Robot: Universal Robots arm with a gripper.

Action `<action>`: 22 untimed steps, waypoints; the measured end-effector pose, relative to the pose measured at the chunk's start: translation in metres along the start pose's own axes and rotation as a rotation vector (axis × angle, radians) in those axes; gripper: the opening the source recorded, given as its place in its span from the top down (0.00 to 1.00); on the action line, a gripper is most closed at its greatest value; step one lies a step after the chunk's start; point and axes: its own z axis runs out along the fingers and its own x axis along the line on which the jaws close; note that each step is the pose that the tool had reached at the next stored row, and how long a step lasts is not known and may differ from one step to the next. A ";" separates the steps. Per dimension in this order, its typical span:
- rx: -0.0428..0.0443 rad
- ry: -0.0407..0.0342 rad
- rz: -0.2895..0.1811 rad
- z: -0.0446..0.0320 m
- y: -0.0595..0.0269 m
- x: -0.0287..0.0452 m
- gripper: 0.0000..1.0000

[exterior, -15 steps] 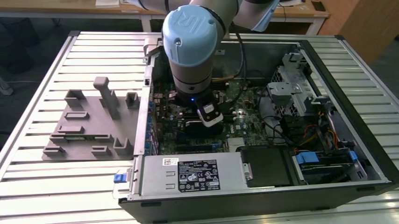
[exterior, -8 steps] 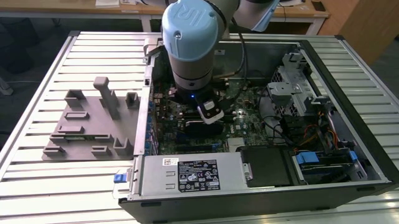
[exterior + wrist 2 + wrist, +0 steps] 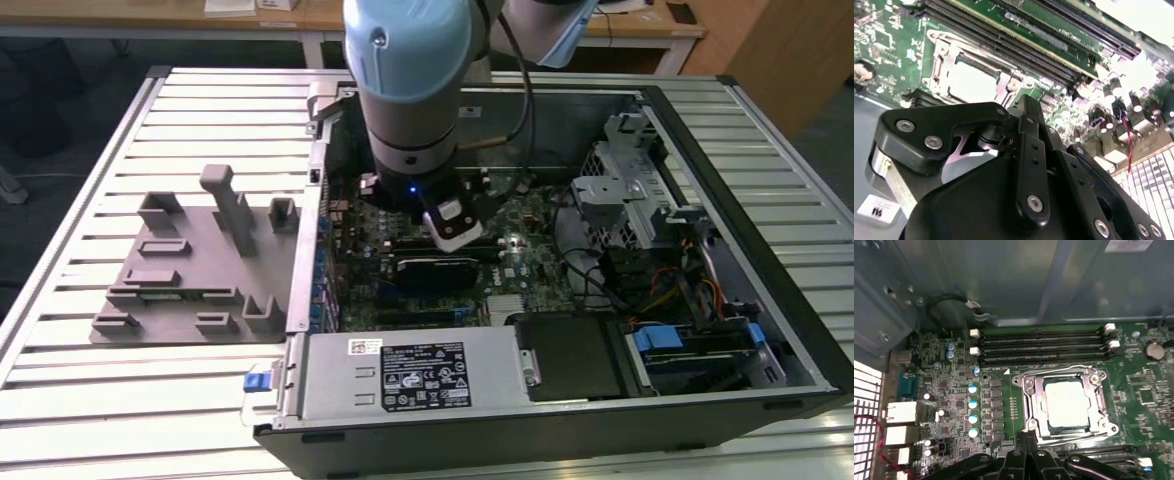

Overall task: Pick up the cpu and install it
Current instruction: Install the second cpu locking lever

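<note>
The cpu [image 3: 1066, 407], a pale silver square, lies flat inside the metal-framed socket [image 3: 1030, 405] on the green motherboard. It also appears in the second wrist view as the cpu [image 3: 971, 82], beyond my black fingers. My gripper [image 3: 1027, 437] hovers just off the socket's edge, apart from the chip, with its fingers together and nothing between them. The gripper [image 3: 1021, 102] points toward the socket. In the exterior view my gripper [image 3: 447, 250] reaches down into the open computer case [image 3: 747, 130], over the middle of the board.
Grey holder blocks [image 3: 200, 270] sit on the slatted table at the exterior view's left. Memory slots [image 3: 1041, 345] run beside the socket. A power supply [image 3: 414, 375], drive cage [image 3: 627, 190] and cables crowd the case around the arm.
</note>
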 end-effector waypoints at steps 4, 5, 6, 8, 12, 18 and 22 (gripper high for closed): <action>0.0230 -0.0029 0.002 -0.0018 0.0007 -0.0002 0.89; 0.0296 -0.0040 0.003 -0.0017 0.0008 -0.0004 0.89; 0.0321 -0.0048 0.005 -0.0016 0.0011 -0.0012 0.89; 0.0335 -0.0060 0.009 -0.0009 0.0025 -0.0040 0.89; 0.0349 -0.0073 0.012 0.0012 0.0068 -0.0104 0.89; 0.0576 -0.0099 0.013 0.0042 0.0138 -0.0165 0.89; 0.0824 -0.0118 0.011 0.0068 0.0201 -0.0189 0.89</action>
